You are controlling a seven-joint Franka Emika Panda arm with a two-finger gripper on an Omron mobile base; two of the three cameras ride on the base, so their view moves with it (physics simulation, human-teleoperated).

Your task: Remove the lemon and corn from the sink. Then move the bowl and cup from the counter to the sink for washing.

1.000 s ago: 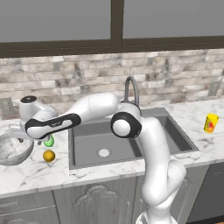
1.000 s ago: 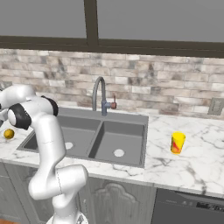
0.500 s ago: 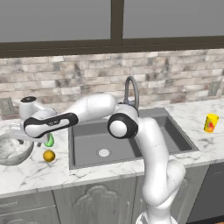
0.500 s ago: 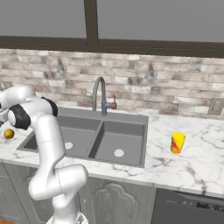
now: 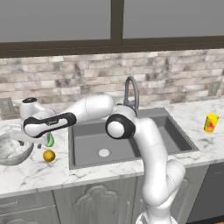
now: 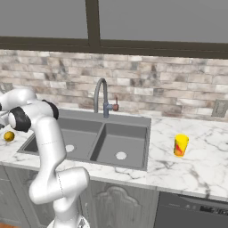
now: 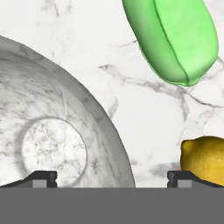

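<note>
The lemon [image 5: 49, 155] and the corn [image 5: 50, 140] are found on the marble desk [image 5: 39, 175], left of the sink [image 5: 131, 140], not in either basin. The first half of the task is therefore judged complete. Both basins are seen bare except for their drains, so room is left for the items to be washed.

The bowl [image 5: 13, 148] is seated on the desk at the far left, just beside the corn and near the lemon. In the hand view its rim [image 7: 111, 144] curves up between the two finger tips, with the corn [image 7: 173, 39] above and the lemon [image 7: 203, 159] next to the right tip. The gripper [image 7: 112, 177] is held low over the bowl's near rim with the jaws released at full spread and nothing between them. This placement is judged to be a straddle of the rim wall, one finger inside and one outside, in preparation for a pinch.

The cup [image 6: 180, 145] stands upright on the desk right of the sink, well apart from the arm, and is judged to be left for afterwards.

A risk is noted: the lemon lies close to the outer finger and could be nudged on closing.
</note>
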